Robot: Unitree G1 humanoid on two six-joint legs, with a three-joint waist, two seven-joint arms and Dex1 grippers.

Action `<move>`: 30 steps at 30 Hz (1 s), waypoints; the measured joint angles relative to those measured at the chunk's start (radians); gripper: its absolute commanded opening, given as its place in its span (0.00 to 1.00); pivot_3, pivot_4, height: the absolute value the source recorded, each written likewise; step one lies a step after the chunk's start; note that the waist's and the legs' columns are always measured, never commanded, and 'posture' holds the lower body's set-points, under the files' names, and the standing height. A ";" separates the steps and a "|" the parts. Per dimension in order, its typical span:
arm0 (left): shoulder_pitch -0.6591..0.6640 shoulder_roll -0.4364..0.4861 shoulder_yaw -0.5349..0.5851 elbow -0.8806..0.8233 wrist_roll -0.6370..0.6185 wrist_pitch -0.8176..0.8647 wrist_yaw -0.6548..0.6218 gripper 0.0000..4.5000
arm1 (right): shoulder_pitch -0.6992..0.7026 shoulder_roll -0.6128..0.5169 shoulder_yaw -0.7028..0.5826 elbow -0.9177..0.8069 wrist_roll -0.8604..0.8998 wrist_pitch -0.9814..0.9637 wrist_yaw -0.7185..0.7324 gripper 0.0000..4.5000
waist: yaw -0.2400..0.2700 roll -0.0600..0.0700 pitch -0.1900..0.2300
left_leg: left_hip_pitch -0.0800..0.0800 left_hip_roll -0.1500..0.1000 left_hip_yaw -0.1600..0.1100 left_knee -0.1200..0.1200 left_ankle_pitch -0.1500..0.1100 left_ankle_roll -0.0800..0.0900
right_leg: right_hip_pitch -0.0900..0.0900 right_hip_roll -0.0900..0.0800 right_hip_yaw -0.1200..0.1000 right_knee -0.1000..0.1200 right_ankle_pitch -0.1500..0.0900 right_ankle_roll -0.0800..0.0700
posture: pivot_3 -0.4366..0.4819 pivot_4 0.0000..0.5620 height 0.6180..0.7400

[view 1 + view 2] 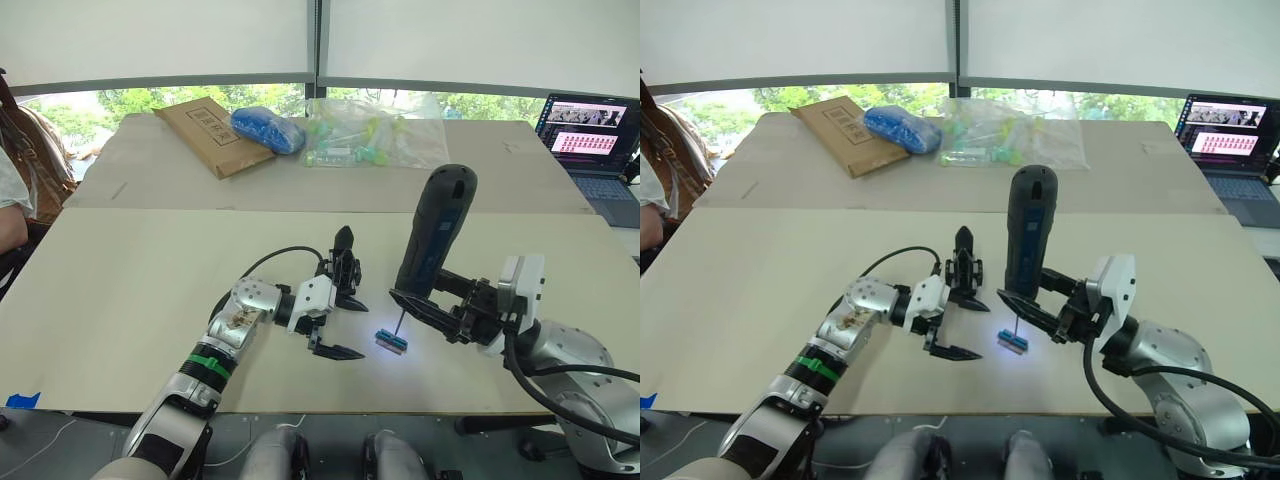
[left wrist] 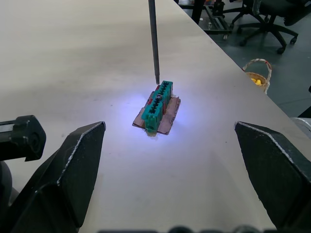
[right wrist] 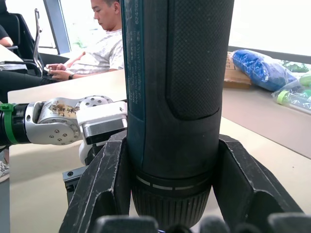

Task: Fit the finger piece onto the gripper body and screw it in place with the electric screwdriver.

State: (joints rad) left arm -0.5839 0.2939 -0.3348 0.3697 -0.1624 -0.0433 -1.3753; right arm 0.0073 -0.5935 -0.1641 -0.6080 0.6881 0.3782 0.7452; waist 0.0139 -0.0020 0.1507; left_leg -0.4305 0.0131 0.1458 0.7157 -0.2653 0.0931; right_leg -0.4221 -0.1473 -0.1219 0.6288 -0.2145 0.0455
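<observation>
Two black fingers of the right end effector (image 1: 432,312) clamp the electric screwdriver (image 1: 432,232) — thick, dark, grippy-textured, upright; left end effector (image 1: 338,325) spread apart beside the gripper body (image 1: 345,268).

Left gripper (image 1: 338,322) reaching in low over the table from the left, fingers spread wide apart. Right gripper (image 1: 432,298) opposite it, clamped around the upright electric screwdriver (image 1: 434,231).
</observation>
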 measured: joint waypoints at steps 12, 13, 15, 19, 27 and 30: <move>0.000 0.000 0.000 0.000 0.001 0.000 0.001 1.00 | -0.004 0.000 0.030 0.000 -0.002 0.000 -0.011 0.43 | 0.000 0.000 0.000 | 0.000 0.000 0.000 0.000 0.000 0.000 | 0.000 0.000 0.000 0.000 0.000 0.000 | 0.48 0.27 0.93; 0.000 0.000 0.000 0.000 0.001 -0.001 0.001 1.00 | -0.004 0.000 0.030 0.000 -0.002 0.000 -0.012 0.43 | 0.000 0.000 0.000 | 0.000 0.000 0.000 0.000 0.000 0.000 | 0.000 0.000 0.000 0.000 0.000 0.000 | 0.48 0.27 0.93; 0.000 0.000 0.000 0.000 0.001 -0.001 0.002 1.00 | -0.004 0.000 0.030 0.000 -0.002 0.000 -0.012 0.43 | 0.000 0.000 0.000 | 0.000 0.000 0.000 0.000 0.000 0.000 | 0.000 0.000 0.000 0.000 0.000 0.000 | 0.48 0.27 0.93; 0.000 0.000 0.000 0.000 0.001 -0.001 0.001 1.00 | -0.005 0.000 0.030 0.000 -0.004 0.000 -0.016 0.43 | 0.000 0.000 0.000 | 0.000 0.000 0.000 0.000 0.000 0.000 | 0.000 0.000 0.000 0.000 0.000 0.000 | 0.48 0.27 0.93; 0.000 0.003 0.000 -0.001 0.001 -0.001 -0.003 1.00 | -0.026 -0.004 0.030 0.000 -0.005 0.000 -0.022 0.43 | 0.000 0.000 0.000 | 0.000 0.000 0.000 0.000 0.000 0.000 | 0.000 0.000 0.000 0.000 0.000 0.000 | 0.48 0.27 0.93; 0.000 0.003 0.000 -0.001 0.001 -0.001 -0.004 1.00 | -0.026 -0.004 0.030 0.002 -0.005 0.000 -0.019 0.43 | 0.000 0.000 0.000 | 0.000 0.000 0.000 0.000 0.000 0.000 | 0.000 0.000 0.000 0.000 0.000 0.000 | 0.48 0.27 0.93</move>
State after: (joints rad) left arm -0.5838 0.2967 -0.3349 0.3684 -0.1612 -0.0439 -1.3792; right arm -0.0183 -0.5974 -0.1342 -0.6060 0.6829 0.3782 0.7263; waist 0.0139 -0.0020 0.1507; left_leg -0.4305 0.0132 0.1458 0.7157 -0.2653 0.0931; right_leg -0.4221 -0.1473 -0.1220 0.6288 -0.2144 0.0454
